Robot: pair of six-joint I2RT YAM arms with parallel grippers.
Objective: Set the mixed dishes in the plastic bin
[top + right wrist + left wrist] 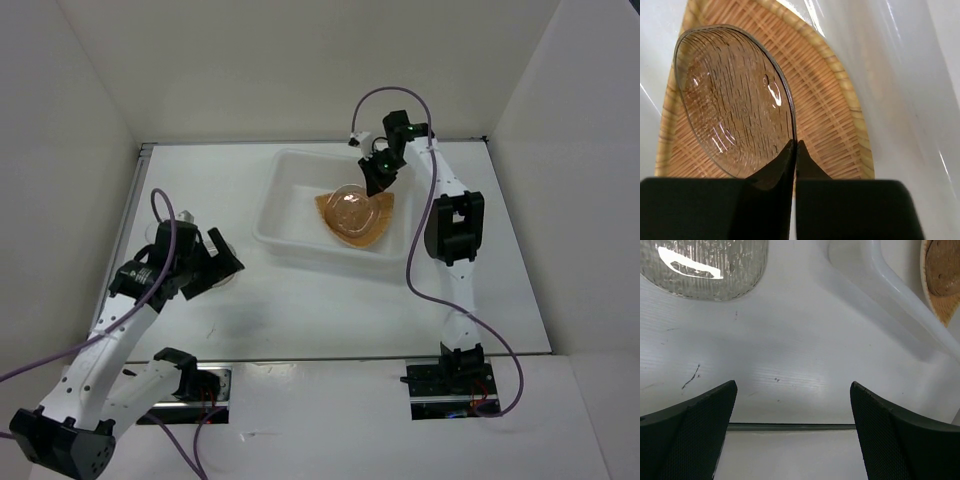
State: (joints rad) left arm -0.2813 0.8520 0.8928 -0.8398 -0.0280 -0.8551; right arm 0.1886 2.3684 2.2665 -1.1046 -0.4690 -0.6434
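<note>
The plastic bin [272, 205] stands mid-table with the orange ribbed plate [375, 228] lying inside it. My right gripper [374, 182] is over the bin, shut on the rim of a small round saucer of ribbed, tinted glass [732, 95]. It holds the saucer tilted just above the plate [835, 105]; the saucer also shows in the top view [349, 206]. My left gripper [226, 264] is open and empty, well above the table left of the bin. Another ribbed glass dish [705, 265] lies beyond its fingers; whether it is a saucer or a cup I cannot tell.
The bin's near-left corner [875, 270] and a sliver of the plate [942, 275] show at the left wrist view's upper right. A dark seam [790, 426] crosses the table between the left fingers. White walls enclose the table on three sides. The bin's inner wall [905, 75] rises right of the plate.
</note>
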